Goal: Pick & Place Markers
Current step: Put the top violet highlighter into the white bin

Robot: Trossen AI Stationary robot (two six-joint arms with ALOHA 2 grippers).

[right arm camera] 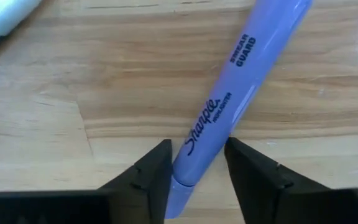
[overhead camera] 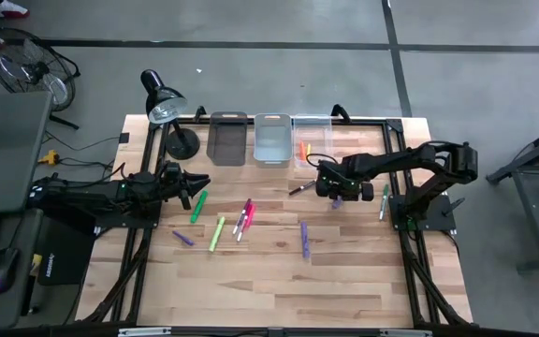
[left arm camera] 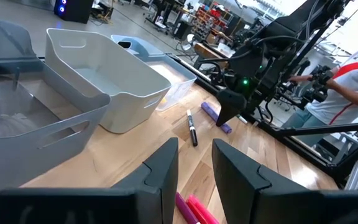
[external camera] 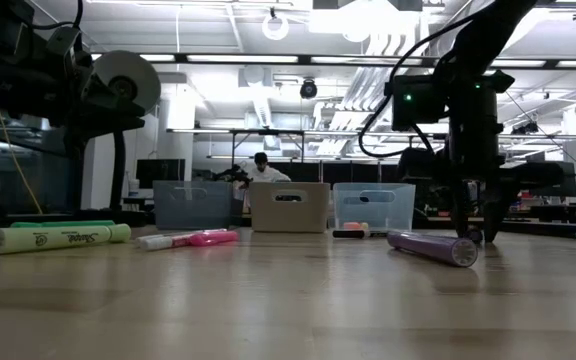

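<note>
Purple marker (right arm camera: pixel 229 118) between right end effector (right arm camera: pixel 197 165) fingers.

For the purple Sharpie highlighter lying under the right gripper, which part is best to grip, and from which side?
Grip the purple highlighter across its barrel near the printed logo, coming straight down from above. It lies flat on the table, and the right gripper's open fingers already straddle its narrow width, so closing there should clamp it squarely.

Desk lamp (overhead camera: pixel 165 105), three bins (overhead camera: pixel 271 137) — fan (overhead camera: pixel 26 65) beyond table.

Three bins (overhead camera: pixel 273 139); about ten markers (overhead camera: pixel 216 233); one lamp (overhead camera: pixel 164 101).
</note>
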